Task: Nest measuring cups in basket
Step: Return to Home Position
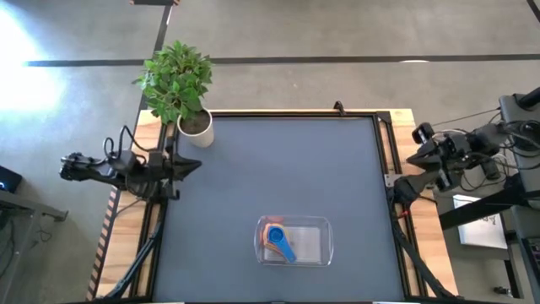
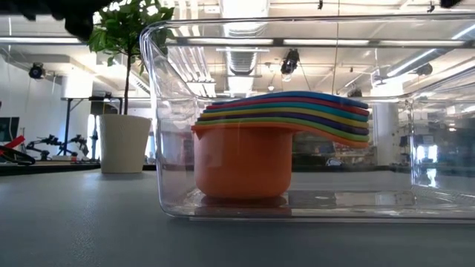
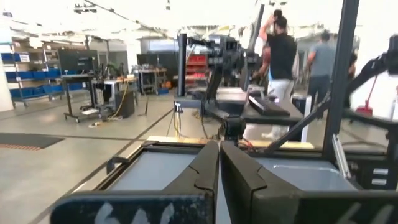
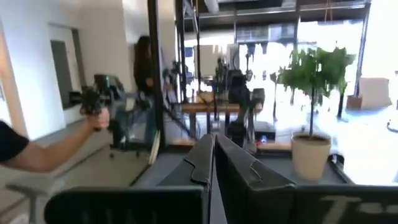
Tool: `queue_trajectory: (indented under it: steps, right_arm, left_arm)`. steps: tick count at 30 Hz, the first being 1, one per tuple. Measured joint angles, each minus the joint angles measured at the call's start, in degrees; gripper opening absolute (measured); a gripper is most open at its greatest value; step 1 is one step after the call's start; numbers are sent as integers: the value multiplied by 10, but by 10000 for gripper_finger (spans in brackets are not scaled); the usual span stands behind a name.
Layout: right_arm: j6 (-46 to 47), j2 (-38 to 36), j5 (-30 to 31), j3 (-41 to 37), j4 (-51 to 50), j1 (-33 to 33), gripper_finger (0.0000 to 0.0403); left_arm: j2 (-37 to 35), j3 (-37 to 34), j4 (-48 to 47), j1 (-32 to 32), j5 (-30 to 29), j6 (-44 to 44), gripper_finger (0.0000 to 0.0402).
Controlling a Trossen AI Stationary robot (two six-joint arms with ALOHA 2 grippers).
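Note:
The measuring cups [image 2: 245, 159] sit nested in one stack inside the clear basket [image 1: 314, 245], orange cup outermost, blue one [image 1: 283, 247] on top, handles fanned to one side. The stack rests by the orange cup's base on the basket floor. The basket stands on the grey table near its near edge. My left gripper [image 3: 219, 152] is shut and moving in the air at the table's left edge, far from the basket. My right gripper [image 4: 214, 146] is shut and moving in the air at the right edge.
A white pot with a green plant [image 1: 187, 101] stands at the table's far left corner. The grey mat [image 1: 278, 169] lies bare between the arms. People stand in the room beyond the table in both wrist views.

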Motion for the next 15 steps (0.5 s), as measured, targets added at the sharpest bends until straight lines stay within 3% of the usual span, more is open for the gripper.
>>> queue_trajectory:
  steps: [3,5,10,15]
  right_arm:
    - [19,-34,2,-46,10,0,8]
    - [21,-29,8,-64,-53,-1,8]
    - [22,-4,-2,-114,14,-1,8]
    - [23,2,-23,-141,57,-1,8]
  left_arm:
    - [-49,-52,26,0,0,-9,0]
    - [-77,-88,44,1,0,-14,0]
    - [-135,-167,49,3,1,-32,0]
    - [-133,-222,115,3,25,-37,0]
